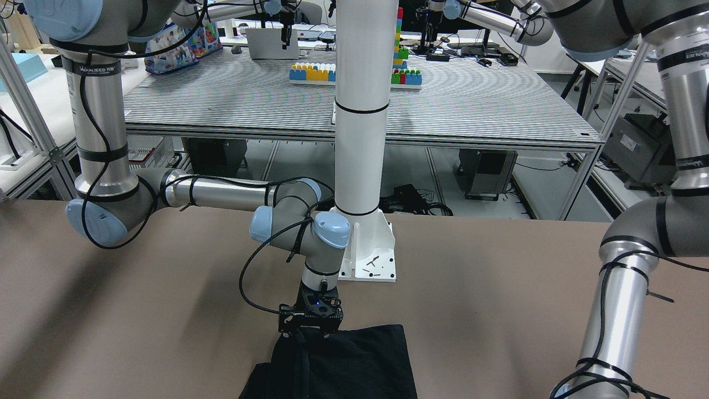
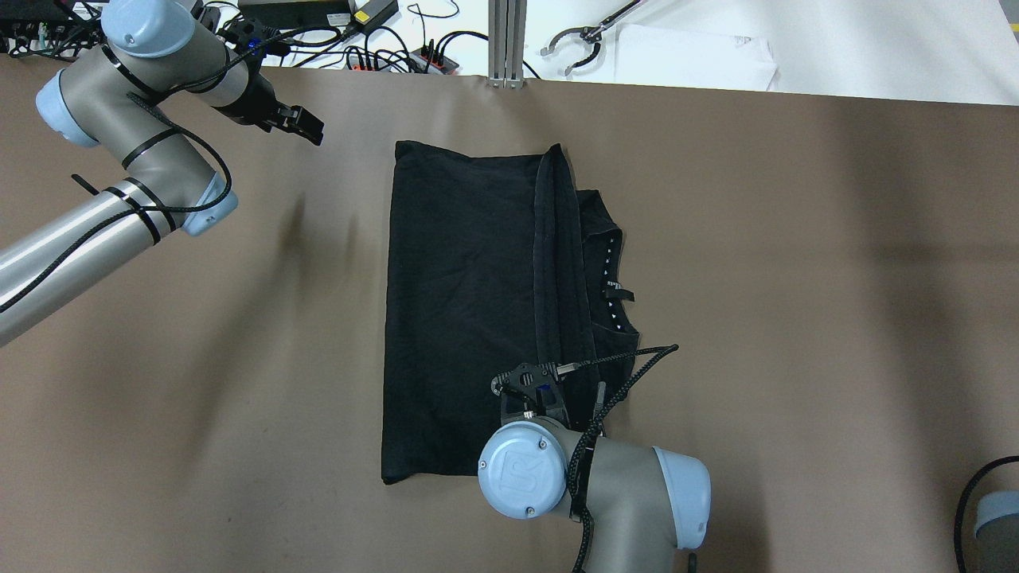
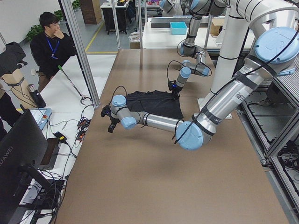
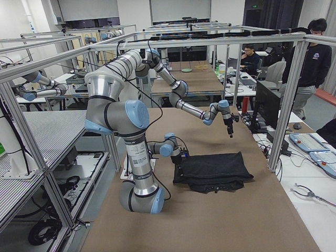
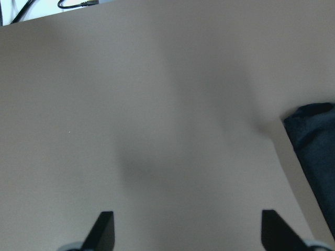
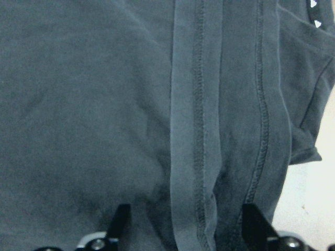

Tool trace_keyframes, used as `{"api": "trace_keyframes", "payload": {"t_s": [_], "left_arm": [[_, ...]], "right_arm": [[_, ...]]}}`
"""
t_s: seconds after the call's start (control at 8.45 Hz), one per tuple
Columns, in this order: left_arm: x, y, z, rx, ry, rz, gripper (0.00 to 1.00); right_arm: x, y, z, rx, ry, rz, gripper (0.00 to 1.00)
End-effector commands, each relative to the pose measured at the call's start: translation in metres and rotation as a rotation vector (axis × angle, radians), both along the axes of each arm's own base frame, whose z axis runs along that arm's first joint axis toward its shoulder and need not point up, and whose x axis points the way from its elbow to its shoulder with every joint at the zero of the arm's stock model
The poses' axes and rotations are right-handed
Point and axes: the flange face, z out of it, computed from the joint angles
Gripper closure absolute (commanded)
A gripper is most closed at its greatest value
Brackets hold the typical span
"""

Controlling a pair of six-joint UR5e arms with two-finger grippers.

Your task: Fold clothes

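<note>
- Camera across the table: black shirt (image 1: 354,360) lies flat on the brown table (image 1: 498,288), in front of a white post (image 1: 360,111); right gripper (image 1: 306,331) points straight down at the shirt's edge nearest the robot, its tips lost against the dark fabric.
- Overhead: the shirt sits mid-table, folded into a tall rectangle; a stitched hem band (image 2: 549,263) runs along its right side, and the collar (image 2: 609,270) shows just beyond that; the right gripper is over the near end of the band; left gripper (image 2: 306,129) hangs over bare table, well apart from the shirt's far left corner.
- Left end view: the near arm's gripper is held above the table off the shirt's side, touching nothing; the far arm's gripper is at the shirt's edge.
- Right end view: the near arm reaches low to the shirt; the far arm's gripper points down, clear of it.
- Left wrist: fingers (image 5: 103,230) are spread wide and released, with only table between them; a shirt corner shows at the right edge.
- Right wrist: fingers (image 6: 120,225) are spread apart, not clenched, and straddle the hem band; whether their tips touch the cloth cannot be told.
</note>
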Motion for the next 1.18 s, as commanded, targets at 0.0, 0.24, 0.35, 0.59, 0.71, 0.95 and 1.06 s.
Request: {"api": "trace_keyframes", "payload": {"t_s": [0.0,0.24,0.35,0.59,0.71,0.95,1.06], "left_arm": [[0.0,0.0,0.001,-0.002,0.0,-0.001,0.0],[0.001,0.001,0.001,-0.002,0.0,0.001,0.0],[0.001,0.001,0.001,-0.002,0.0,0.001,0.0],[0.001,0.001,0.001,-0.002,0.0,0.001,0.0],[0.001,0.001,0.001,-0.002,0.0,0.001,0.0],[0.001,0.0,0.001,-0.002,-0.001,0.001,0.0],[0.001,0.0,0.001,-0.003,-0.001,0.001,0.0]], "right_arm": [[0.005,0.005,0.015,0.035,0.04,-0.043,0.51],[0.023,0.01,0.028,0.057,0.056,-0.073,0.6],[0.024,0.01,0.028,0.059,0.053,-0.075,0.61],[0.023,0.011,0.028,0.059,0.053,-0.076,0.65],[0.023,0.011,0.028,0.059,0.053,-0.076,0.73],[0.023,0.011,0.026,0.06,0.05,-0.076,0.99],[0.023,0.011,0.026,0.06,0.05,-0.076,1.0]]}}
